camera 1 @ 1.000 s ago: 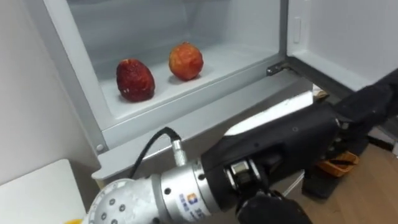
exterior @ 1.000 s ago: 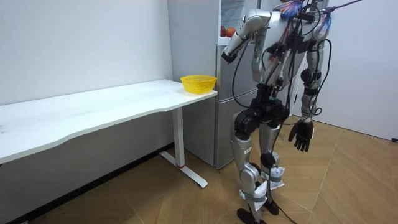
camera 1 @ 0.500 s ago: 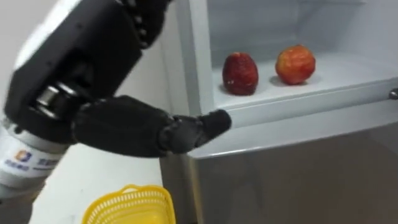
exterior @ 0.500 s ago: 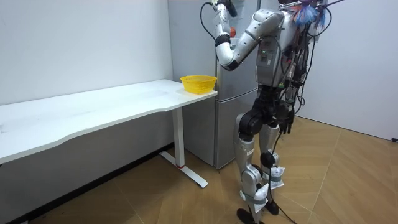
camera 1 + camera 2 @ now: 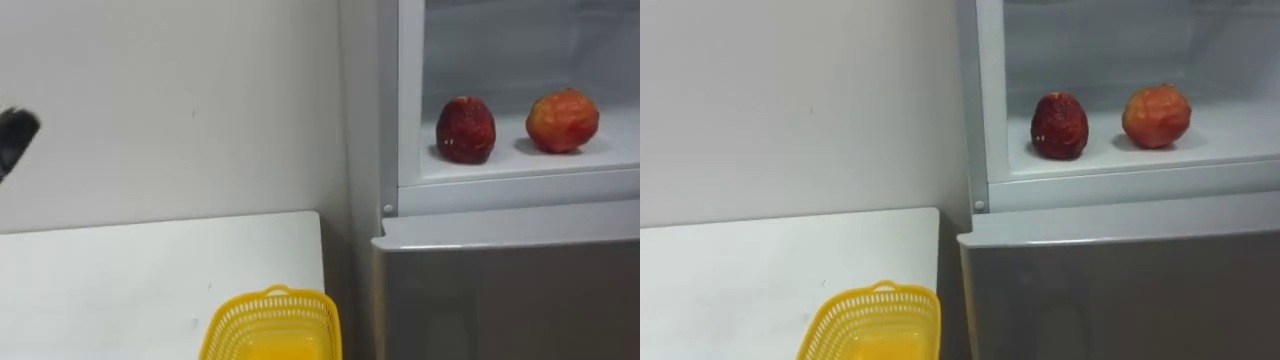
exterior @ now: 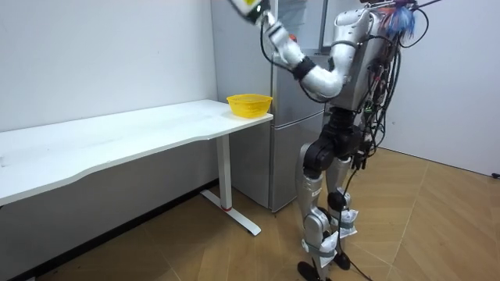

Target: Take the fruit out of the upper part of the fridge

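The upper fridge compartment (image 5: 520, 180) stands open, and two fruits rest on its white shelf. One is a dark red fruit (image 5: 466, 129) (image 5: 1060, 126); to its right lies an orange-red fruit (image 5: 563, 120) (image 5: 1156, 116). Neither is held. A dark tip of my left hand (image 5: 8, 140) shows at the far left edge, well away from the fridge. In the room view my left arm is raised high toward the room view's left, with the left hand (image 6: 248, 5) cut by the top edge. My right hand (image 6: 365, 148) hangs low by the hip.
A yellow plastic basket (image 5: 270, 325) (image 6: 249, 104) sits on the corner of the white table (image 5: 120, 280) beside the fridge. The closed grey lower fridge door (image 5: 510, 290) is below the shelf. A white wall rises behind the table.
My left arm has swung up and away to the left, off the fridge front. My head view has shifted left, bringing the table and basket in. The fruits lie as before.
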Available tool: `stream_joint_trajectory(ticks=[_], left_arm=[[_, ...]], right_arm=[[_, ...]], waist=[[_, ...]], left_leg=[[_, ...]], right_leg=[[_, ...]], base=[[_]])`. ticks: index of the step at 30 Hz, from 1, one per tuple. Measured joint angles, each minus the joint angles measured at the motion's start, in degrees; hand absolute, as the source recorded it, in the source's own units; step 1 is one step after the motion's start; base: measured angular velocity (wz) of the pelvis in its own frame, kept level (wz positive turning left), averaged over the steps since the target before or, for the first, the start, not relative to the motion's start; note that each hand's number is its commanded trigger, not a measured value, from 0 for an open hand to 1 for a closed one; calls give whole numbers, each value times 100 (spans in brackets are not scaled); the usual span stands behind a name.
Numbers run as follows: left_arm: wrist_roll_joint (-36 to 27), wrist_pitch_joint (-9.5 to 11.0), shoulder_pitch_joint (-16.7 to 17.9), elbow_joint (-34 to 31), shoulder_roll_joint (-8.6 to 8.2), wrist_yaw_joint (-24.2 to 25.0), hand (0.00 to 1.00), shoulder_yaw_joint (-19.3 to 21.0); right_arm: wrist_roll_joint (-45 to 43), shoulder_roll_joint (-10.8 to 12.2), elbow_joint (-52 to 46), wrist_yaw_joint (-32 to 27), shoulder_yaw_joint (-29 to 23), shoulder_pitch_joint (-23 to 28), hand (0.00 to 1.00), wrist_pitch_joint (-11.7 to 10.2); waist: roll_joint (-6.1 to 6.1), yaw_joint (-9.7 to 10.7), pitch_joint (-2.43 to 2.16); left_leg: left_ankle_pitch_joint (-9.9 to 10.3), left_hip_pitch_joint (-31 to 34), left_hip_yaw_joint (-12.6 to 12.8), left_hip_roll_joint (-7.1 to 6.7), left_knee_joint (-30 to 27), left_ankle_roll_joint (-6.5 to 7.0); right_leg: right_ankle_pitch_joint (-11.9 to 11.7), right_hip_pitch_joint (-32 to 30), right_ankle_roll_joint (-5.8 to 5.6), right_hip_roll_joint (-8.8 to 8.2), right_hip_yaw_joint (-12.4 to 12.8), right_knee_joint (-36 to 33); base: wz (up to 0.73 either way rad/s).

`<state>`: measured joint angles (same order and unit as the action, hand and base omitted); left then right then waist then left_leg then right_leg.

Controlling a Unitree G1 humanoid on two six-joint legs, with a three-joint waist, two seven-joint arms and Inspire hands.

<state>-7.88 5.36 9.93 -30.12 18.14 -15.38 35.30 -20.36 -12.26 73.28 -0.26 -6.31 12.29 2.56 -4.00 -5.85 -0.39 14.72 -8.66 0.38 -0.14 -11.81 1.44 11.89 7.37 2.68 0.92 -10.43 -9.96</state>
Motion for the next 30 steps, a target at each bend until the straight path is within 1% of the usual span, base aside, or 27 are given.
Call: stream_joint_trajectory(ticks=[1,2,3,4,5,6,7,8,9,10,11,12,13,15,16,18,19,20,21,22,23,24,27,28,29,30], left_arm=[[7,1,140,111,-82,-113,0,2],[8,82,408,489,-185,-308,0,1],[6,84,644,932,-224,-484,0,-15],[7,84,729,1170,-252,-585,0,-35],[9,95,869,1640,-371,-780,0,-89],[10,95,1006,2122,-507,-939,0,-183],[13,98,1067,2394,-567,-1000,0,-249],[-6,93,1132,2989,-664,-1074,0,-427],[-24,93,1200,3661,-701,-1144,0,-682],[-30,93,1217,4000,-707,-1137,0,-795],[-35,82,1214,4747,-745,-1105,0,-1001],[-50,44,1212,5352,-790,-1041,0,-1168],[-82,24,1209,5612,-803,-1015,0,-1270],[-160,-54,1185,6549,-821,-815,0,-1680],[-162,-74,1171,6775,-832,-758,0,-1744],[-296,-141,1073,7554,-858,-545,0,-1966],[-290,-147,1047,7747,-859,-491,0,-2020],[-284,-168,968,8146,-858,-376,0,-2123],[-284,-267,893,8462,-859,-245,0,-2207],[-269,-318,868,8584,-866,-168,0,-2228],[-248,-411,858,8743,-870,-22,0,-2269],[-144,-509,857,8873,-873,122,0,-2310],[217,-669,831,9067,-897,383,0,-2330],[254,-693,830,9085,-916,410,0,-2336],[357,-763,817,9108,-963,494,0,-2335],[514,-813,761,9190,-1018,569,0,-2336]], right_arm=[[-3,1,-28,4,3,-8,0,-2],[9,0,-85,17,7,5,0,-1],[11,4,-196,43,20,30,0,-2],[11,4,-220,44,20,37,0,-3],[11,3,-223,45,41,32,0,-2],[28,8,-217,47,62,37,0,2],[42,15,-211,50,70,29,0,2],[44,41,-202,48,68,1,0,4],[33,68,-201,77,65,-33,0,5],[17,81,-201,97,57,-46,0,5],[5,102,-202,164,56,-84,0,4],[7,116,-192,247,58,-100,0,3],[20,119,-176,280,58,-105,0,2],[51,130,-143,298,56,-168,0,23],[47,134,-146,297,50,-174,0,50],[54,131,-162,297,58,-170,0,114],[49,131,-159,299,62,-163,0,125],[47,131,-134,300,67,-171,0,166],[49,135,-100,299,82,-176,0,205],[41,139,-88,299,96,-168,0,223],[10,151,-75,299,101,-167,0,250],[-2,157,-76,300,101,-176,0,258],[-21,185,-81,414,111,-206,0,334],[-23,187,-57,429,122,-201,0,348],[-23,189,10,457,167,-216,0,371],[-27,196,23,474,251,-231,0,388]], waist=[[9,-16,2],[48,-41,7],[44,-31,31],[53,-24,30],[80,-21,35],[112,-33,34],[124,-50,34],[145,-50,36],[191,-54,38],[207,-54,37],[240,-58,35],[273,-35,30],[286,-12,28],[344,91,41],[355,102,42],[350,111,40],[340,115,37],[320,122,36],[306,128,41],[297,146,42],[312,214,61],[287,271,61],[278,389,55],[278,399,54],[283,399,53],[301,391,42]], left_leg=[[-1,9,-14,-25,-1,0],[-5,11,-20,-29,3,-1],[-5,18,-38,-33,-4,-2],[-6,23,-58,-37,-5,-2],[-10,34,-65,-43,-3,-1],[-23,47,-73,-52,3,5],[-23,56,-75,-53,7,5],[-23,40,-74,-55,7,5],[-25,41,-97,-57,9,9],[-26,41,-98,-57,9,11],[-26,48,-99,-56,8,11],[-24,49,-83,-61,11,14],[-24,51,-84,-60,11,14],[-14,47,-78,-55,17,30],[-10,42,-75,-54,20,35],[-5,-12,-93,-52,119,44],[-4,-23,-84,-52,130,44],[-2,-34,-73,-51,133,49],[0,-41,-61,-48,142,52],[1,-42,-63,-48,142,53],[1,-38,-62,-48,142,53],[1,-37,-61,-52,142,52],[-1,-50,-43,-53,146,50],[-1,-64,-24,-53,141,50],[-1,-83,35,-53,137,50],[-1,-94,77,-52,137,50]], right_leg=[[2,-11,2,-3,-6,-6],[28,-47,9,-15,-16,-69],[49,-50,12,-29,-63,-92],[50,-50,13,-31,-76,-92],[54,-50,11,-41,-103,-91],[56,-52,7,-53,-105,-91],[58,-52,4,-55,-104,-90],[59,-47,1,-62,-101,-87],[66,-40,-12,-74,-116,-91],[68,-41,-15,-77,-115,-95],[71,-36,-20,-80,-106,-92],[71,-36,-24,-80,-86,-88],[69,-26,-27,-81,-88,-79],[71,9,-40,-82,-113,-67],[71,9,-40,-82,-111,-68],[68,40,-45,-82,-109,-66],[66,47,-49,-81,-109,-67],[65,47,-50,-81,-102,-71],[65,44,-50,-76,-84,-73],[65,47,-50,-76,-84,-70],[65,54,-50,-75,-95,-65],[66,56,-50,-76,-97,-63],[75,56,-56,-76,-92,-79],[75,56,-55,-75,-85,-77],[78,53,-53,-74,-57,-82],[80,48,-54,-73,-25,-82]], base=[[0],[6],[8],[11],[10],[7],[3],[5],[5],[3],[-5],[-5],[6],[12],[0],[-5],[0],[-5],[-6],[0],[3],[3],[0],[-10],[-15],[-14]])
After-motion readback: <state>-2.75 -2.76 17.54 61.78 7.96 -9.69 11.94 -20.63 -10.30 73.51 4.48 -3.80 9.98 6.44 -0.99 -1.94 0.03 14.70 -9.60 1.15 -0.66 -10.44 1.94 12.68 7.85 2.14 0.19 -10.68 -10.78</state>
